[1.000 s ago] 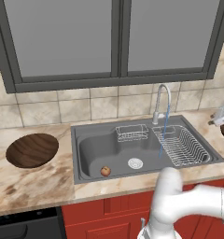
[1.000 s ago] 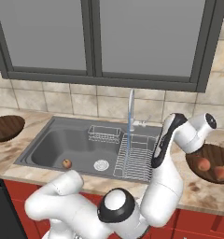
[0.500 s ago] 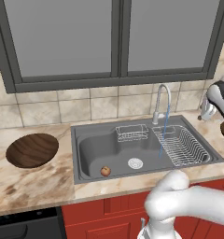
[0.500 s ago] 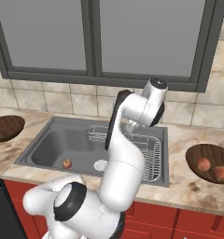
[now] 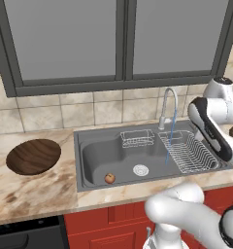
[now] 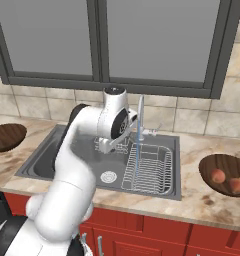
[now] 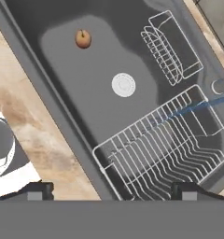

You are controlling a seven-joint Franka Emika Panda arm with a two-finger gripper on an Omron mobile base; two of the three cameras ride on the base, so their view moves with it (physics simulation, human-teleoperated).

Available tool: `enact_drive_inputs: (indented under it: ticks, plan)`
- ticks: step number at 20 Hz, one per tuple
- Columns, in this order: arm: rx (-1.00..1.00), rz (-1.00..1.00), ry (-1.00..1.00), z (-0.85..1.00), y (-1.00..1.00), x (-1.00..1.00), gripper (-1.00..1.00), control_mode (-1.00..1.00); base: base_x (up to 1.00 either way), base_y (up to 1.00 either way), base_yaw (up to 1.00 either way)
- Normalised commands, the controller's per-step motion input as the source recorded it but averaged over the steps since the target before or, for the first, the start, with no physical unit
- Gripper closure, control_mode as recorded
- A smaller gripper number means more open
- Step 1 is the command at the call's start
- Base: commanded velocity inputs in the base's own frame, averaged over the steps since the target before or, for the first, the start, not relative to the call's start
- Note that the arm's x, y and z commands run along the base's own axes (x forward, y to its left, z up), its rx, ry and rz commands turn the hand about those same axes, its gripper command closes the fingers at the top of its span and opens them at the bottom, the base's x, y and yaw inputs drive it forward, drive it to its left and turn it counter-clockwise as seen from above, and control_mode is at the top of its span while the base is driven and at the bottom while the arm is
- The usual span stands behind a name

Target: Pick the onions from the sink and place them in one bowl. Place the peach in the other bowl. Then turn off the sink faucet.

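Swung from the right-hand bowl (image 6: pixel 225 174), holding 2 onions (image 6: pixel 218 175), the gripper (image 7: pixel 113 190) was poised over the sink (image 7: pixel 86 88), fingertips apart and empty; the peach (image 7: pixel 83 38) lay in the basin.

Matt grey steel sink (image 5: pixel 96 155), white wire racks (image 7: pixel 170 144), polished chrome sink faucet (image 5: pixel 167 104), dark grained wooden bowl (image 5: pixel 33 156), mottled stone-look counter (image 5: pixel 36 194), glossy red cabinet fronts (image 6: pixel 157 235).
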Motion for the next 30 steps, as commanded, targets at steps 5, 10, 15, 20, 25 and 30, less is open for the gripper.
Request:
enact_drive_inputs:
  ticks: [5,10,15,20,25,30]
  plan:
    - [0.1,-0.18,-0.08,-0.15,0.79,-0.66,-1.0,-1.0,0.0,0.0,0.0]
    - [0.17,-0.35,-0.1,0.0,0.8,-0.62,-1.0,-1.0,0.0,0.0,0.0]
    - [0.16,-0.33,-0.06,0.0,0.75,-0.41,-1.0,-1.0,0.0,0.0,0.0]
    - [0.09,-0.23,0.0,0.0,0.69,-0.05,-1.0,-1.0,0.0,0.0,0.0]
    - [0.08,-0.18,0.0,0.0,0.57,0.02,-1.0,-1.0,0.0,0.0,0.0]
    - [0.04,-0.06,0.09,-0.11,0.34,0.16,-1.0,-1.0,0.0,0.0,0.0]
